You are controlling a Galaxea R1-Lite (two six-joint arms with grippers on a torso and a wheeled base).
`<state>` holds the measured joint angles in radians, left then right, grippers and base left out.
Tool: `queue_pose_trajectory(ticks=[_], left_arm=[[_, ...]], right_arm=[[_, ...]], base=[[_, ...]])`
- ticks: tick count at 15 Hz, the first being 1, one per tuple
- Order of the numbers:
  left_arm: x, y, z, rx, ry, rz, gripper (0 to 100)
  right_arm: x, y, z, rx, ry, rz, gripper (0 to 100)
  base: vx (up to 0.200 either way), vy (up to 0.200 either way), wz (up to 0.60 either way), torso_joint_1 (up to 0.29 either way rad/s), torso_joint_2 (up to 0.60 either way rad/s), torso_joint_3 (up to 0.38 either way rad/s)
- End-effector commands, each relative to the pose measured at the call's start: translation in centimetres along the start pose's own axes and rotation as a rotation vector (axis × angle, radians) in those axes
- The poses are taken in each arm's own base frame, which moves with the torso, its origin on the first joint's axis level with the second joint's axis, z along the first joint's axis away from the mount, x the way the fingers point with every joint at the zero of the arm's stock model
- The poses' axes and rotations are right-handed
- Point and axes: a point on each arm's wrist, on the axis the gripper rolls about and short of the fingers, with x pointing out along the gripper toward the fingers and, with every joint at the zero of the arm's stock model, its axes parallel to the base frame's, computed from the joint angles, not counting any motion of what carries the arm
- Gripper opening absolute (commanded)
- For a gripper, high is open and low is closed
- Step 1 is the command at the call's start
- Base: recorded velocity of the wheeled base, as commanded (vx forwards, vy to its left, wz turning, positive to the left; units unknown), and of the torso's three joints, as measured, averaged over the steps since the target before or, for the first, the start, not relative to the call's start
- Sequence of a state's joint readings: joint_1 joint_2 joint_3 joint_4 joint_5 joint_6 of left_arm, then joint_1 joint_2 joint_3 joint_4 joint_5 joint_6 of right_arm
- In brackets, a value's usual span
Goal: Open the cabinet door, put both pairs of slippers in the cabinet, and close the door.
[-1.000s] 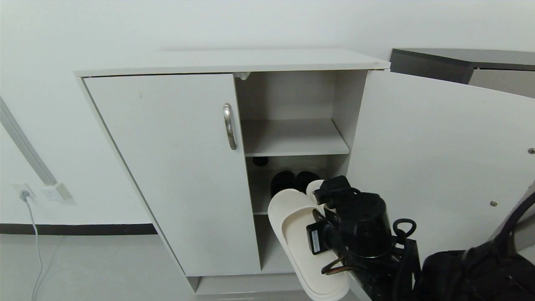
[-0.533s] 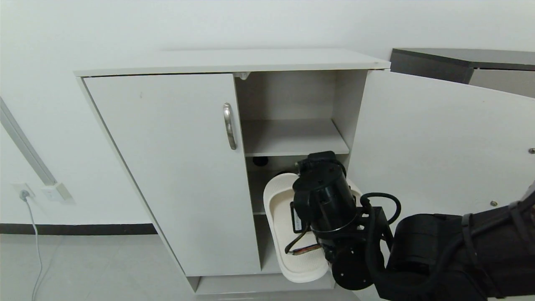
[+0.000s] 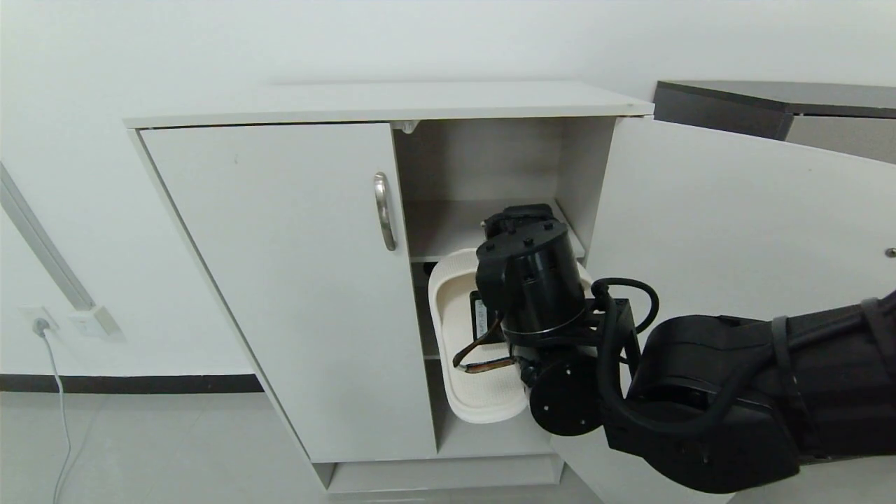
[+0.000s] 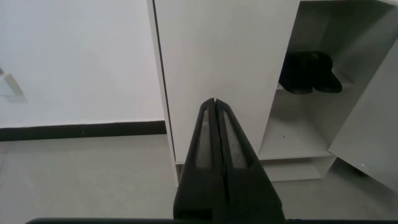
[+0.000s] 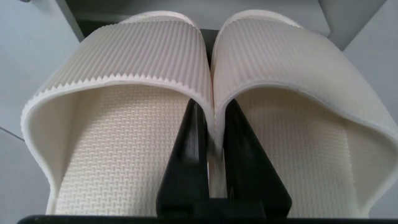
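Right door (image 3: 728, 231) of the cabinet (image 3: 392, 98) is swung wide open, left door (image 3: 280, 280) is shut, with its metal handle (image 3: 383, 211) right at the edge of the opening.

The right arm is poking into the open half. Its hand (image 5: 212, 134) is clenched on the white slippers (image 3: 476, 378). From the right wrist view you can see both fingers pinching the two inner side walls together, so the pair (image 5: 124, 124) sits side by side like one bundle. The slippers are tilted in the opening. The toes are up near the front edge of the upper shelf (image 3: 455, 231) and the heels stick out past the front of the cabinet, hanging in front of the lower compartment. Can't tell if they're touching any shelf, since the arm blocks that bit.

The black slippers (image 4: 311, 73) are already inside, parked together at the front edge of the middle shelf.

The left hand (image 4: 215, 118) is clenched shut with nothing in it, held low out in front of the closed door, well apart from the slippers.
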<state>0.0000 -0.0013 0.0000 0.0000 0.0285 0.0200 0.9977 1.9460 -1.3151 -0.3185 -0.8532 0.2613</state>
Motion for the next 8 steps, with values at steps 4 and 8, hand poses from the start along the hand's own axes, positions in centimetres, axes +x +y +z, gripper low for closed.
queue_pose_trajectory(ticks=[4,8], left_arm=[[0.01,0.0,0.0,-0.002,0.001,0.001,0],[0.01,-0.02,0.0,0.002,0.001,-0.009,0]], right_arm=[[0.54,0.56,0.2,-0.002,-0.01,0.001,0],[0.73,0.74,0.02,-0.004,-0.009,0.001,0]], base=[[0.0,0.0,0.0,0.0,0.0,0.0],[0.2,0.0,0.0,-0.005,0.0,0.004]])
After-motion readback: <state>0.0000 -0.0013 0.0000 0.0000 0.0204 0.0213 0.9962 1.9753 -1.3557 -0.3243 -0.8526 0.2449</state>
